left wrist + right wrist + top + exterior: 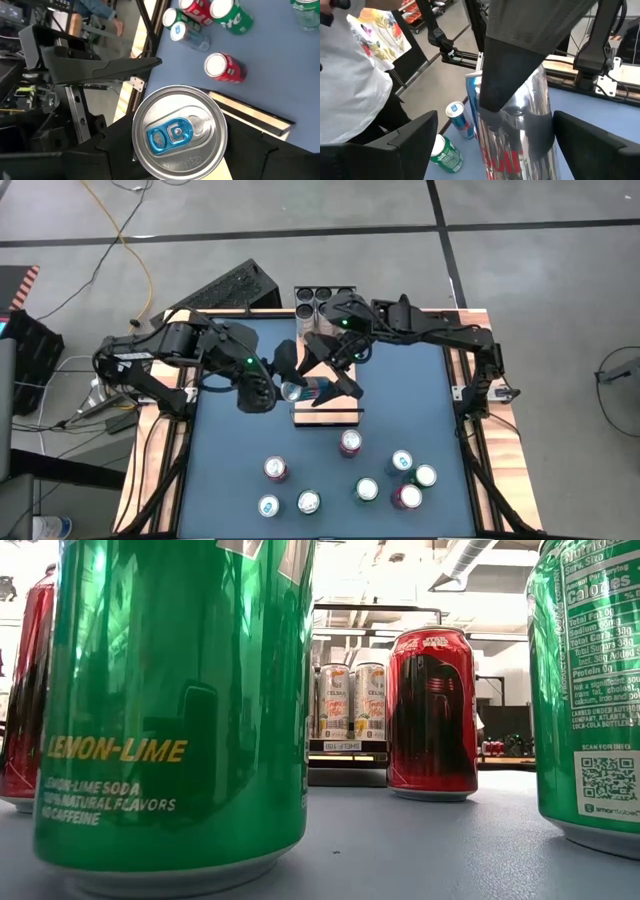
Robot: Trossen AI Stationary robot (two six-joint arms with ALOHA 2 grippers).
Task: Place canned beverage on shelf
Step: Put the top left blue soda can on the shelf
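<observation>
A silver, red and blue can (318,389) is held tilted in the air over the near part of the shelf (325,417), a pale wood plank at the table's middle. My left gripper (298,386) comes from the left and is shut on the can. Its wrist view shows the can's top with a blue tab (179,132) and the shelf (250,114) beyond. My right gripper (338,372) comes from the far right and is open. Its two fingers stand wide on either side of the can (520,140). My left gripper pinches the can's side walls between its two fingers, at the top end (141,150). It comes slanting down from the table's left, fingers lying along the can; one finger (512,70) runs down its wall. The can is tilted, its top end up; whether it touches the shelf I cannot tell.
Several cans stand on the near half of the blue table, the farthest a red one (350,442) just in front of the shelf. A black tray of cans (325,298) sits at the far edge. A person in a white shirt (350,75) stands by the table.
</observation>
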